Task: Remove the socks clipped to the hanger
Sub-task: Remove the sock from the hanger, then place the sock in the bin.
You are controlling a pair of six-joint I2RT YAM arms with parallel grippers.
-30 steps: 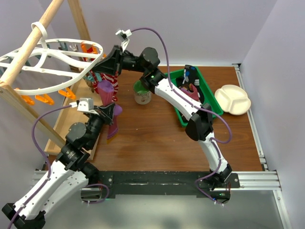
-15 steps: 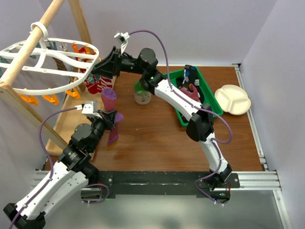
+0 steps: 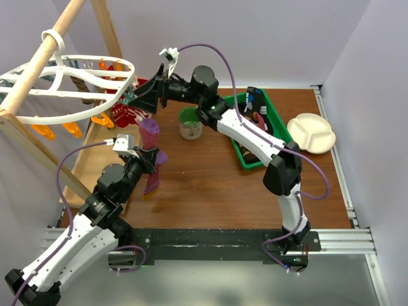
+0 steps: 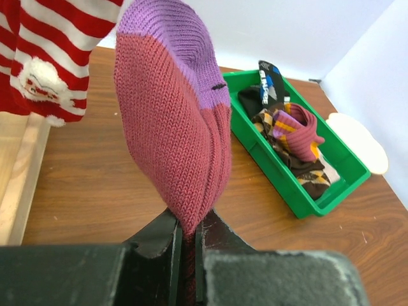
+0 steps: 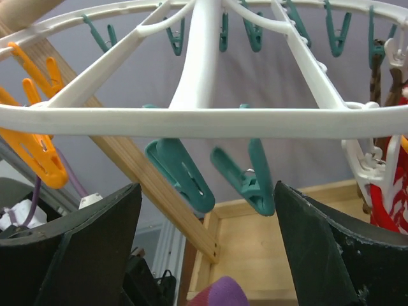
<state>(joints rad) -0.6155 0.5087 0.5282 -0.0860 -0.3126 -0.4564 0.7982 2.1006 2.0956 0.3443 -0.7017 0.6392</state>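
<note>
- Purple-and-maroon knit shows first: the purple-and-maroon sock (image 4: 172, 121) stands up out of the left gripper (image 4: 186, 233), whose jaws are clenched tight on its middle. This sock is off the rack, held above the table (image 3: 210, 185) at about 9 o'clock from the table's middle in the top view.
- The hanger (image 5: 191, 118) hangs tilted from the wooden pole frame (image 3: 38, 57), out at about 10 o'clock in the top view.
- The right gripper (image 5: 207, 186) reaches up to the hanger's rim at about 11 o'clock. Its jaws are spread wide and grasp nothing.
- In the right wrist view two teal clips (image 5: 182, 175) dangle from the white rim between the two fingers. Whether the right-hand clip touches the finger beside it cannot be told.
- Orange clips (image 5: 35, 150) hang from the rim at about 9 o'clock in that same view.
- The red-and-white striped sock (image 3: 131, 111) hangs from the hanger's near-right edge, just beside the right gripper and at about 12 o'clock from the held sock.
- The green bin (image 4: 274, 169) sits at about 2 o'clock on the table and holds loose socks (image 4: 293, 131) in brown, tan, black and pink-purple patterns.
- The green cup (image 3: 190, 122) stands upright at about 12 o'clock, under the right arm.
- The white divided plate (image 3: 311, 132) lies near the bin at about 3 o'clock.
</note>
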